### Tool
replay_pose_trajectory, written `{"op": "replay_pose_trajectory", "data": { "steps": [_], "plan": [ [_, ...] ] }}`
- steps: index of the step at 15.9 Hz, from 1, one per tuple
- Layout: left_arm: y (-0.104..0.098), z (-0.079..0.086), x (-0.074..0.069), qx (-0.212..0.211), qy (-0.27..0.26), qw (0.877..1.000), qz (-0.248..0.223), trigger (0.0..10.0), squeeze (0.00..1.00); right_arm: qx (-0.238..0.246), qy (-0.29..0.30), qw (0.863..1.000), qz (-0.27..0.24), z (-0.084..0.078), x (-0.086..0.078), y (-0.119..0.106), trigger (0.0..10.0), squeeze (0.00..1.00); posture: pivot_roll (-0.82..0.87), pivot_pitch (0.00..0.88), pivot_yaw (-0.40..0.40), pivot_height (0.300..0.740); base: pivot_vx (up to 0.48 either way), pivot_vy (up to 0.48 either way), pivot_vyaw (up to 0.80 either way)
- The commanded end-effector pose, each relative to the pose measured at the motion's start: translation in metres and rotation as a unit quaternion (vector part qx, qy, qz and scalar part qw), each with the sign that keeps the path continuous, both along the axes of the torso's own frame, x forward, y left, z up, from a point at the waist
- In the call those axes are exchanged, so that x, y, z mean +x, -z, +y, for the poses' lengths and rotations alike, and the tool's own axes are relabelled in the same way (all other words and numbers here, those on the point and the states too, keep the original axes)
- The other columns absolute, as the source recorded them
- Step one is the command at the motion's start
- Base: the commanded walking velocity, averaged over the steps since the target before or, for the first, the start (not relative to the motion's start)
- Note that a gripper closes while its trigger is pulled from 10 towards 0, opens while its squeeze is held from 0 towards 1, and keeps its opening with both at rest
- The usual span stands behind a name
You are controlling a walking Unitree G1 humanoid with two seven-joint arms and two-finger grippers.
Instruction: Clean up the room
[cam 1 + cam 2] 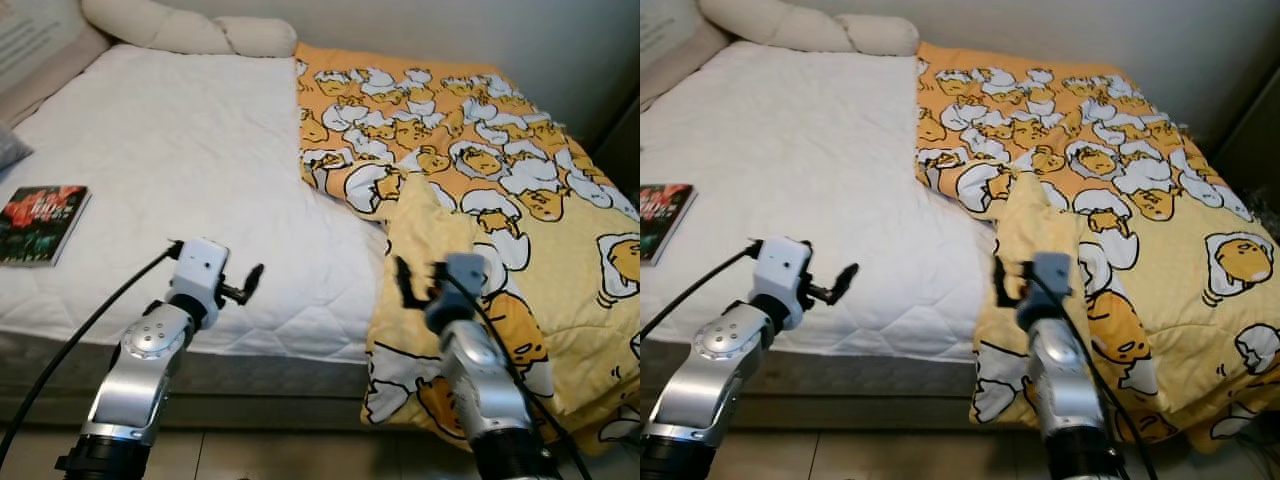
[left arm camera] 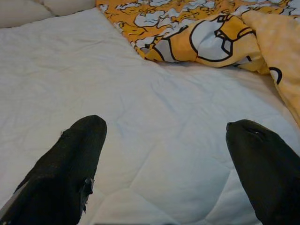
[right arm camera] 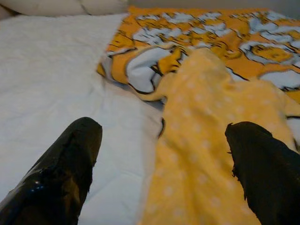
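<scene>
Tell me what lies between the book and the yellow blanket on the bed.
Bare white mattress pad only, seen in the left eye view between the book and the blanket.

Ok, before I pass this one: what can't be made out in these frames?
- Book on the mattress: cover lettering too small in the left eye view.
- Yellow blanket: its far side is cut off by the right edge in both eye views.
- Pillows: cropped by the top edge.
- Left gripper and right gripper: both open, but their arms are out of the wrist views.
</scene>
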State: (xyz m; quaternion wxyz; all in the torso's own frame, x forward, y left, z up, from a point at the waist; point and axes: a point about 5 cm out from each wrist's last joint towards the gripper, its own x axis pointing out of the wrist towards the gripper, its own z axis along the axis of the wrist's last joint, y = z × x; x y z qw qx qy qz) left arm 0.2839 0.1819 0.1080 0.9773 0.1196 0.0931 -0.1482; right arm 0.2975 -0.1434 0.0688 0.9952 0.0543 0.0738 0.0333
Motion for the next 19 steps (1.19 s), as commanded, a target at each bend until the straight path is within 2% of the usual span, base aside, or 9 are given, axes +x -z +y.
{"op": "replay_pose_trajectory", "data": {
  "steps": [1, 4, 18, 19],
  "plan": [
    [-0.0011, -0.0046, -0.0001, 0.001, 0.008, 1.0, -0.006, 10.0, 0.14, 0.002, 0.007, 1.0, 0.002, -0.0062, -0.0003, 0.0003, 10.0, 1.0, 0.03, 0.0, -0.042, 0.74, 0.0, 0.0, 0.0],
    [-0.0037, -0.0023, 0.0022, -0.007, 0.004, 1.0, -0.01, 10.0, 0.16, 0.006, -0.002, 1.0, 0.012, -0.0044, -0.0005, 0.002, 10.0, 1.0, 0.03, 0.0, -0.041, 0.74, 0.0, 0.0, 0.0],
    [-0.0041, -0.0004, 0.0046, -0.011, 0.006, 1.0, -0.009, 10.0, 0.16, 0.011, -0.009, 1.0, 0.02, -0.003, -0.0001, 0.0026, 10.0, 1.0, 0.03, 0.0, -0.041, 0.74, 0.31, 0.0, 0.0],
    [-0.0039, -0.0005, 0.0048, -0.011, 0.006, 1.0, -0.009, 10.0, 0.16, 0.009, -0.008, 1.0, 0.022, -0.0034, 0.0001, 0.0028, 10.0, 0.9, 0.03, 0.0, -0.041, 0.74, 0.3, 0.0, 0.0]
  ]
}}
